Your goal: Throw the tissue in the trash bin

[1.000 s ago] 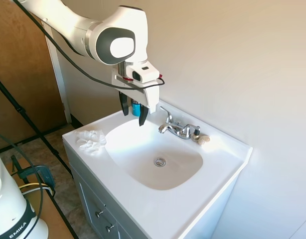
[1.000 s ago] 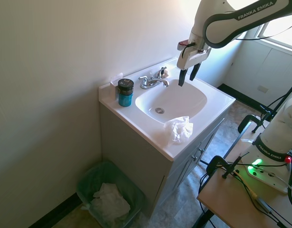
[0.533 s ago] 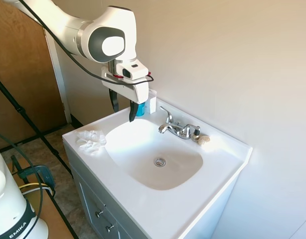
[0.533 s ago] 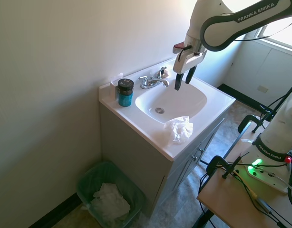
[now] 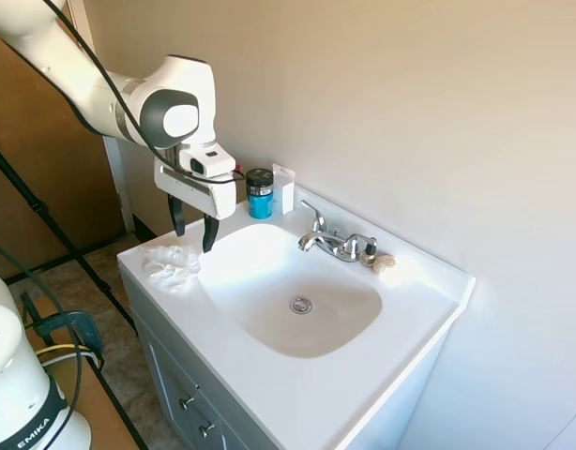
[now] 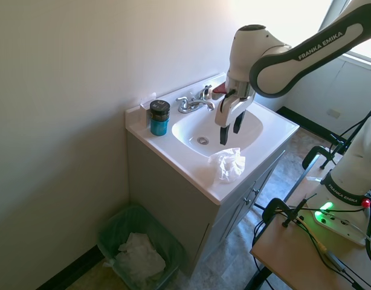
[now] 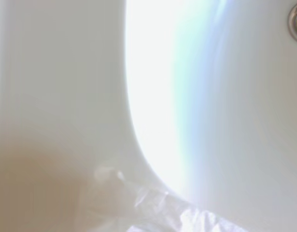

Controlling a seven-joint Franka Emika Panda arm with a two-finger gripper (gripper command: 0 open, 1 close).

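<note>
The tissue (image 5: 170, 265) (image 6: 228, 165) is a crumpled white wad lying on the sink counter's front corner, beside the basin. My gripper (image 5: 194, 236) (image 6: 230, 131) hangs open and empty just above the basin's edge, a little to the basin side of the tissue and not touching it. In the wrist view a wrinkled edge of the tissue (image 7: 177, 215) shows blurred at the bottom. The trash bin (image 6: 139, 248) is a green-lined bin on the floor beside the vanity, with white paper inside.
The white sink (image 5: 344, 375) has a chrome faucet (image 5: 330, 241) at the back, with a small beige lump (image 5: 384, 263) beside it. A blue jar with a black lid (image 5: 260, 193) (image 6: 159, 117) stands at the back corner. The wall runs close behind.
My gripper has moved from above the front part of the basin, down and across to the front corner by the tissue. It stayed open. The tissue has not moved.
</note>
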